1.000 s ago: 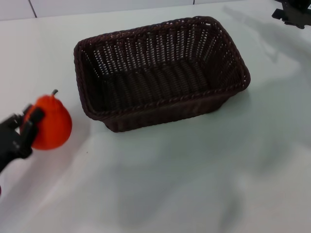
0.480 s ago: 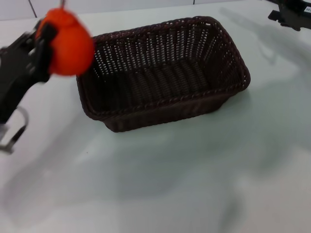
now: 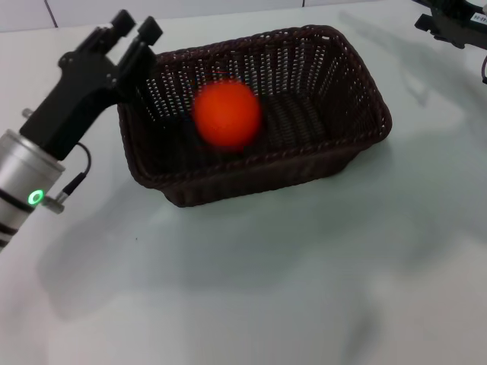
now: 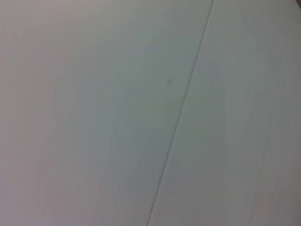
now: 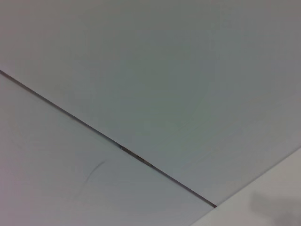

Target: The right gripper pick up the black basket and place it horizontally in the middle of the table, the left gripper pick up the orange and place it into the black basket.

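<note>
The black basket (image 3: 346,144) lies lengthwise across the middle of the white table (image 3: 304,274). The orange (image 3: 226,114) is inside the basket's opening, blurred, free of any gripper. My left gripper (image 3: 137,30) is open and empty, raised by the basket's left end, its fingers (image 3: 122,20) pointing away from me. My right gripper (image 3: 449,23) is far off at the back right corner of the head view, away from the basket. Both wrist views show only plain white surface with a thin seam.
A tiled wall edge runs along the back of the table (image 3: 46,11). Bare tabletop lies in front of the basket and to its right.
My left gripper lifted the orange from the table's left, carried it up over the basket's left end and let go. The orange is now inside the basket. The right arm barely moved.
</note>
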Available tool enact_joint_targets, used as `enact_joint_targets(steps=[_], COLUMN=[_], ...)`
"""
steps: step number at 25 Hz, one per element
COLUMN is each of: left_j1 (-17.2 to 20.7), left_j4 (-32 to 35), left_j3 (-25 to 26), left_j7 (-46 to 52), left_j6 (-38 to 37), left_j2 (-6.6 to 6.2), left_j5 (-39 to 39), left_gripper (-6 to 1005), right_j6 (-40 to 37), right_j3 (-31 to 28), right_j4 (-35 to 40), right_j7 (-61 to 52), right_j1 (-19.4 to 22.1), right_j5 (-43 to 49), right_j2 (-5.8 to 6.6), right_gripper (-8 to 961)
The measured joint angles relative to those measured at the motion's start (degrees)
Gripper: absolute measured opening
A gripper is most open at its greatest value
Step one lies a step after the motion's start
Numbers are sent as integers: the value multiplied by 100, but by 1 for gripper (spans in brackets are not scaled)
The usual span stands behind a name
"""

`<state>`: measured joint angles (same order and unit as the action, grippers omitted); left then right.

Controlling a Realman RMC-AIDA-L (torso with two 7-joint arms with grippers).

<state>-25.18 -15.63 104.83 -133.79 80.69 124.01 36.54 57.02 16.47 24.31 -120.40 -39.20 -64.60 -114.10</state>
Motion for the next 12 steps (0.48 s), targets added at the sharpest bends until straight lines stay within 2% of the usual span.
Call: enact_joint_targets(steps=[5,8,12], left_j1=[330,603,934], left_j4=[-47,-18,107], left_j3=[542,1072,1974], left_j7=[-60,-320,-495], left_j6=[427,721,990], left_j2=[37,49,53], left_j5=[-8,-8,-15], left_gripper=[471,614,785], right_j6=[-27,-68,-307], right_j3=[3,-7,-9], right_j4=[0,1,-2], right_j7=[411,955,2050], right_j1=[7,20,68], right_j5=[-405,-853,-1675], right_j2=[-93,-204,-418], right_gripper=[930,930,930])
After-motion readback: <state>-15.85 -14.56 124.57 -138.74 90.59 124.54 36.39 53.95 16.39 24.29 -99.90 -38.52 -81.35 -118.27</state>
